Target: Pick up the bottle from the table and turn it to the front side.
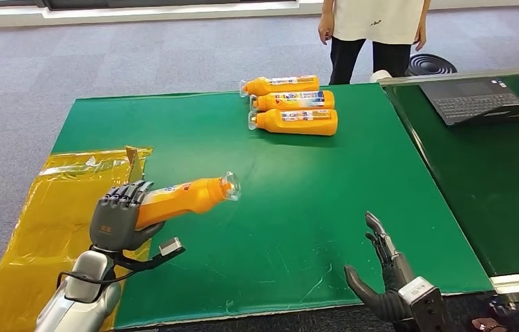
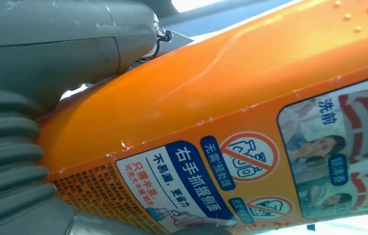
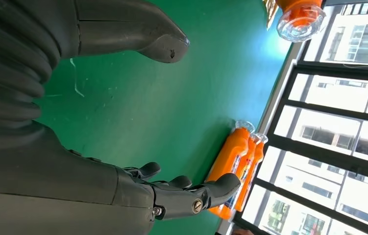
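While left hand (image 1: 119, 220) grips bottle (image 1: 186, 196) (apparently lifted), right hand (image 1: 381, 273) empty, fingers apart

Bare green table (image 1: 298, 207) lies between the hands; three orange bottles (image 1: 291, 104) crowd its far edge.

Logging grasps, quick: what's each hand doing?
Left hand: holding the bottle.
Right hand: open, holding nothing.

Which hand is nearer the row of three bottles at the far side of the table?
Right, by a small margin. The right hand hangs open over the near edge, roughly below the three bottles. The left hand sits far off to the left, gripping a fourth bottle.
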You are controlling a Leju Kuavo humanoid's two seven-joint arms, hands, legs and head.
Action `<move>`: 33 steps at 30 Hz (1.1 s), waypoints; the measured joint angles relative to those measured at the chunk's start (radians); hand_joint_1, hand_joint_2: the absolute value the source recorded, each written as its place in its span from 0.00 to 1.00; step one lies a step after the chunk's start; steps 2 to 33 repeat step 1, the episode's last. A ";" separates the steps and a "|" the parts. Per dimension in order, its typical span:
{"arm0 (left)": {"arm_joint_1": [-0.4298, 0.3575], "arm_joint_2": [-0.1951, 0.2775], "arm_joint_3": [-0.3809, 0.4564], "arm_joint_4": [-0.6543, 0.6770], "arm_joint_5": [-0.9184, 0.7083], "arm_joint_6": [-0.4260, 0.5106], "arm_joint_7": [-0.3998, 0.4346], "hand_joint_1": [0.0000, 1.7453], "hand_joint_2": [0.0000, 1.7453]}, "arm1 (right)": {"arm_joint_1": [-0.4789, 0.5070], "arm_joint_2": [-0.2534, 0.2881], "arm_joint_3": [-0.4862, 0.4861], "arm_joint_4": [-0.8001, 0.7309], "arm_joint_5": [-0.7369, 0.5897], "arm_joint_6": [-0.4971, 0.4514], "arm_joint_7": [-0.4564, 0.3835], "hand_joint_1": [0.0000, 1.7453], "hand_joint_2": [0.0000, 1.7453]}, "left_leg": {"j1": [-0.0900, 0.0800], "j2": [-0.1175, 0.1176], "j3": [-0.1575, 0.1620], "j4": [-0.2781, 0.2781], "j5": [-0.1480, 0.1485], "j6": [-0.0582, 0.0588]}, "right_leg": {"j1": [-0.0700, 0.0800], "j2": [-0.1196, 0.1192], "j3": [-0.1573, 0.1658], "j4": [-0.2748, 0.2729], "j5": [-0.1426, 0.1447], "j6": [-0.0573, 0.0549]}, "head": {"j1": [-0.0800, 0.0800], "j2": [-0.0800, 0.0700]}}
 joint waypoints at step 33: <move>0.000 0.000 0.000 0.002 -0.011 0.004 0.005 1.00 1.00 | 0.000 0.000 0.000 0.000 0.001 0.000 -0.001 0.00 1.00 | 0.000 0.000 0.000 0.000 0.000 0.000 | 0.000 0.000 0.000 0.000 0.000 0.000 | 0.000 0.000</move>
